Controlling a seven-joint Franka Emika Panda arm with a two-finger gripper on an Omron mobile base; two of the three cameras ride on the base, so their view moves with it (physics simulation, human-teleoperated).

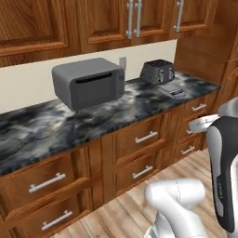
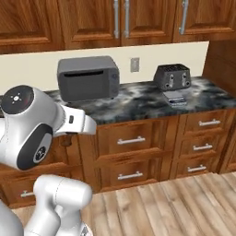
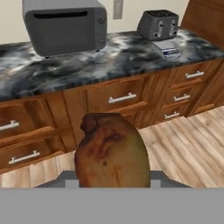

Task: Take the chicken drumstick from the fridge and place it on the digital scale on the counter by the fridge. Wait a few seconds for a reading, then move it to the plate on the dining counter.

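In the hand view the chicken drumstick (image 3: 111,153), brown and glossy, stands close up between the jaws of my gripper (image 3: 111,184), which is shut on it. The drumstick hangs in front of the wooden drawers, below counter height. The digital scale (image 3: 166,49), flat and silver-grey, lies on the marbled counter (image 3: 109,61) at the right, just in front of the dark toaster (image 3: 158,24). From the base cameras the scale (image 1: 173,90) (image 2: 175,98) sits near the counter's right end. The fridge, the plate and the dining counter are out of view.
A grey toaster oven (image 1: 88,82) (image 2: 87,77) stands mid-counter against the wall. Wood wall cabinets (image 2: 115,20) hang above, and drawer fronts with metal handles (image 2: 131,140) run below. Light wooden floor (image 2: 166,207) lies in front. A tall wooden panel (image 1: 209,51) closes the counter's right end.
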